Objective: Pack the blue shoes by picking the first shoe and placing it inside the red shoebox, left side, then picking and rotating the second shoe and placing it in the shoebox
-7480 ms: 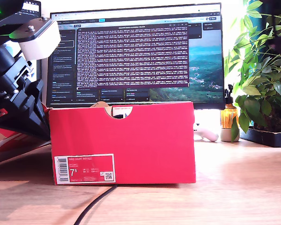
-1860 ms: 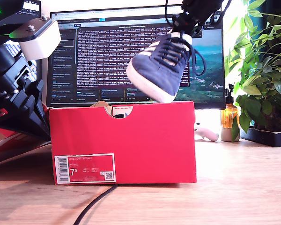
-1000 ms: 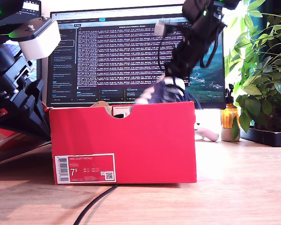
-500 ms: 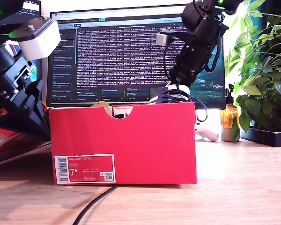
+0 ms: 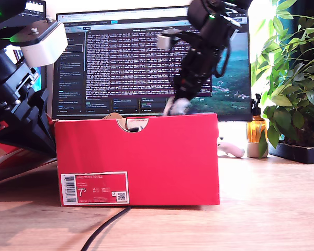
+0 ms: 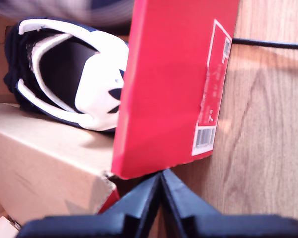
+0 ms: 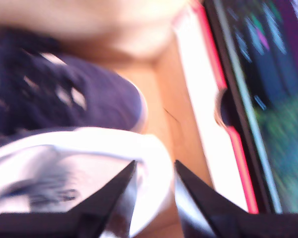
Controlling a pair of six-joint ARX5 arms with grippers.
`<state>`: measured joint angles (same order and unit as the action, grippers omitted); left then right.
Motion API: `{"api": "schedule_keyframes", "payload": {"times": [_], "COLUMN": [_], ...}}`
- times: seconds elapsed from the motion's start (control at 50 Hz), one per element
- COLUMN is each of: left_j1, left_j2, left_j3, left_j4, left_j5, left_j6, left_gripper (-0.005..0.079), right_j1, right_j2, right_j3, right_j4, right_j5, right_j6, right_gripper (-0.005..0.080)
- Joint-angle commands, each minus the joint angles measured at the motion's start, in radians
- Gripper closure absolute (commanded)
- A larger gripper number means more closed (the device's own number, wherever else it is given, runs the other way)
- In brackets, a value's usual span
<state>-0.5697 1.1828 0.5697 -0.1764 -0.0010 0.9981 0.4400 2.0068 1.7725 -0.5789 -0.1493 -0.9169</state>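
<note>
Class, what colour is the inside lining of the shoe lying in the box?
Dark lining; clearest in the first wrist view.

"7.5" on red shoebox (image 5: pixel 146 157) label (image 5: pixel 94 188)

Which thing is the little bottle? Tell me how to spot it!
Find the big computer monitor behind the red shoebox. Look past the monitor's lower corner on the exterior view's right, beside the leafy plant. There stands the small bottle: the only amber, see-through thing, with a dark top.

Shoe (image 6: pixel 69 74) and arm (image 5: pixel 199 57) over box mouth
</note>
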Motion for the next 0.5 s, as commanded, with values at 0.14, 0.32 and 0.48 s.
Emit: {"api": "schedule_keyframes", "payload": {"times": [0.14, 0.32, 0.48], "left_j1": [-0.002, -0.002, -0.002], "left_j2": [0.009, 0.009, 0.009], "left_j3": [0.006, 0.006, 0.006], "left_j4": [0.013, 0.013, 0.017], "left_j5": [0.004, 0.005, 0.029], "left_j6": [-0.003, -0.003, -0.004], "left_gripper": [0.076, 0.076, 0.076], "right_j1": [0.01, 0.021, 0.041], "right_j2": [-0.02, -0.024, -0.03], "right_j3": [0.01, 0.012, 0.034], "right_j4": [-0.014, 0.013, 0.003], "right_j5": [0.043, 0.059, 0.059], "right_j6": [0.0, 0.121, 0.289], "right_gripper": [0.0512, 0.0525, 0.0665]}}
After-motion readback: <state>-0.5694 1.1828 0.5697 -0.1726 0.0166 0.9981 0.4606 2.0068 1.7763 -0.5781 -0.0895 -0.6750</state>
